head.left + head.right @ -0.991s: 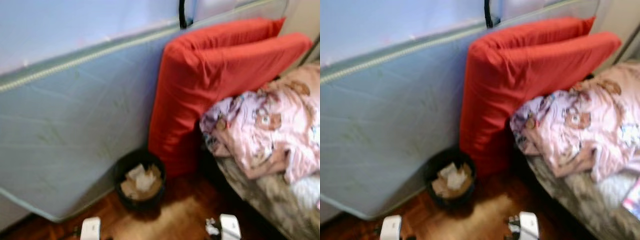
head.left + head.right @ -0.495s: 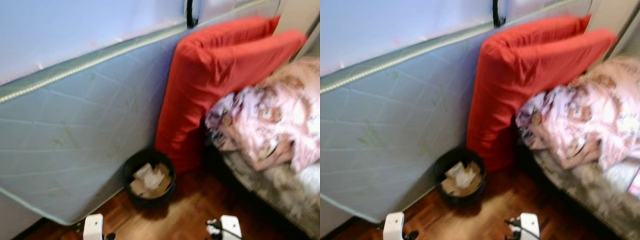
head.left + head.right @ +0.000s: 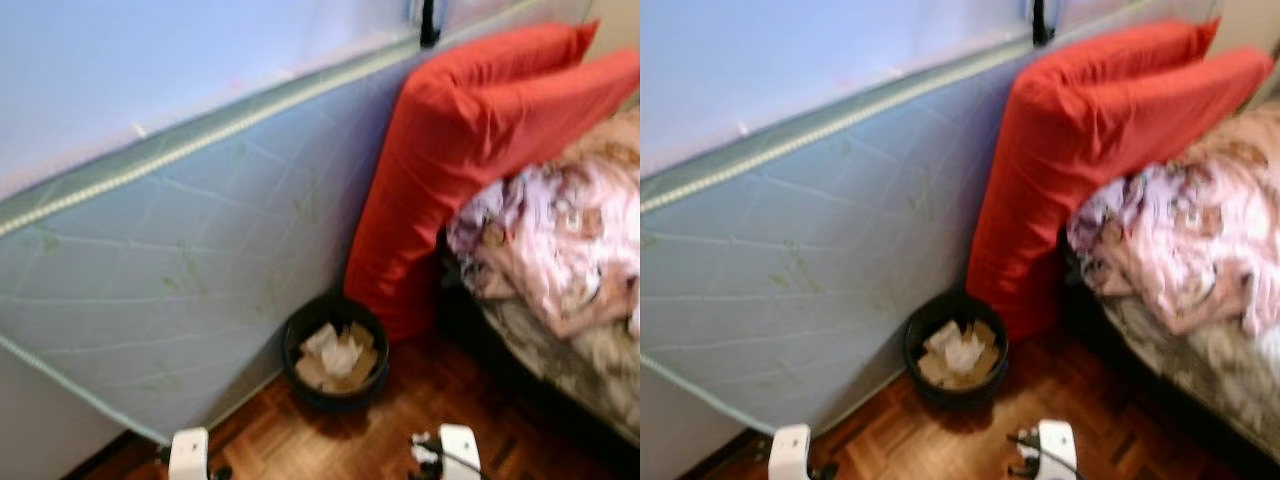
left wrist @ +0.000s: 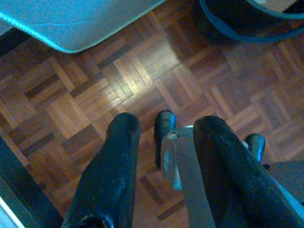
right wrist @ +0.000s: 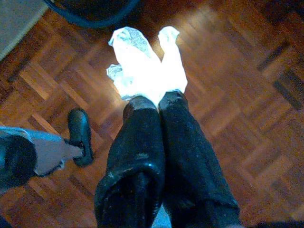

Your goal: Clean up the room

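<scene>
A black waste bin (image 3: 335, 350) holding crumpled paper and cardboard stands on the parquet floor, against the leaning mattress and the red cushions. My right gripper (image 5: 156, 100) is shut on a crumpled white paper (image 5: 142, 66), held low over the floor a short way in front of the bin's rim (image 5: 90, 7). My left gripper (image 4: 166, 127) hangs open with nothing between its fingers, above the floor and near the bin's edge (image 4: 247, 19). Both white wrists show at the bottom of the head views, the left wrist (image 3: 187, 455) and the right wrist (image 3: 457, 450).
A pale blue mattress (image 3: 170, 270) leans on the wall at left. Two red cushions (image 3: 470, 130) stand upright behind the bin. A bed with a rumpled pink blanket (image 3: 560, 250) fills the right side. Bare parquet floor (image 3: 310, 440) lies between me and the bin.
The whole picture has slid to the right, so the camera has turned left. The bin now sits nearer the picture's middle. Both grippers keep their pose, the right one still holding the paper.
</scene>
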{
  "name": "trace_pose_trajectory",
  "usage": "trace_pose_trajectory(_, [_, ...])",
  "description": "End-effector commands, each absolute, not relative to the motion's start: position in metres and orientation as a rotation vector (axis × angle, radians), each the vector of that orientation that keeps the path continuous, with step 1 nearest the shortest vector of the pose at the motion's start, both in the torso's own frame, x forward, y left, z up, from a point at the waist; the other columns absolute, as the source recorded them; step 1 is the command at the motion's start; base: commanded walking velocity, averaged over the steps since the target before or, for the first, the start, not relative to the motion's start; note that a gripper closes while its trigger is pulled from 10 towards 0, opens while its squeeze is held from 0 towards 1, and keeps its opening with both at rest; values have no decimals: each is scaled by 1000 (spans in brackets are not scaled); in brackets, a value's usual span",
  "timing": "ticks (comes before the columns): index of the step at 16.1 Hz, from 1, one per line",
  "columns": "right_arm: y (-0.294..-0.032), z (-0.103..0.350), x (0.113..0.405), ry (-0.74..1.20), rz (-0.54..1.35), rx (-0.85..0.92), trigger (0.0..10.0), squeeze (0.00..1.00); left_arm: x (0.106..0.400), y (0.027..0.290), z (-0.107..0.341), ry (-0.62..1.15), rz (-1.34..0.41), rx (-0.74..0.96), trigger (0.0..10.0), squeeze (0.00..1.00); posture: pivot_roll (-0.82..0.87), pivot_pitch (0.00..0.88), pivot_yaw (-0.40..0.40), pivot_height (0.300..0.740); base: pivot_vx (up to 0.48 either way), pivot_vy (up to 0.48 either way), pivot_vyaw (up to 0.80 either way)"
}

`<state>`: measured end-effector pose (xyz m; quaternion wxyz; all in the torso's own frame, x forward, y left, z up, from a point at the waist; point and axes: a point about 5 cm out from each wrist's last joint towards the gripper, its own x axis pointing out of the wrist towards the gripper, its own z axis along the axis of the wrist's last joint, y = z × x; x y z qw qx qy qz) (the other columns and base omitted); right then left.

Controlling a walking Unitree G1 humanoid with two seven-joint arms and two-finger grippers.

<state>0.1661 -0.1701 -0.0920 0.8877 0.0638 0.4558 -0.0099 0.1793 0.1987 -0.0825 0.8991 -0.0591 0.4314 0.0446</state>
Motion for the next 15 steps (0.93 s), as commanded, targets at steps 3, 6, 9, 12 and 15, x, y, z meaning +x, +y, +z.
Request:
trace_pose_trajectory(3, [-174,-94,160,970,-26,120,10000,0,172,197,-87,930,90,-124,10000,0,5,87,12,740,0,0,0])
trace_pose_trajectory(6, [-174,-95,159,965,-11,103,10000,0,168,205,-87,937,106,-133,10000,0,3,84,14,740,0,0,533])
trace_pose_trajectory(9, [-173,-96,157,970,-15,127,10000,0,165,212,-87,940,115,-135,10000,0,3,84,13,740,0,0,456])
trace_pose_trajectory(12, [-175,-96,155,973,-22,134,10000,0,169,206,-87,936,109,-137,10000,0,2,78,13,740,0,0,0])
trace_pose_trajectory(15, [-175,-95,156,960,3,103,10000,0,169,205,-87,935,107,-139,10000,0,1,69,11,740,0,0,219])
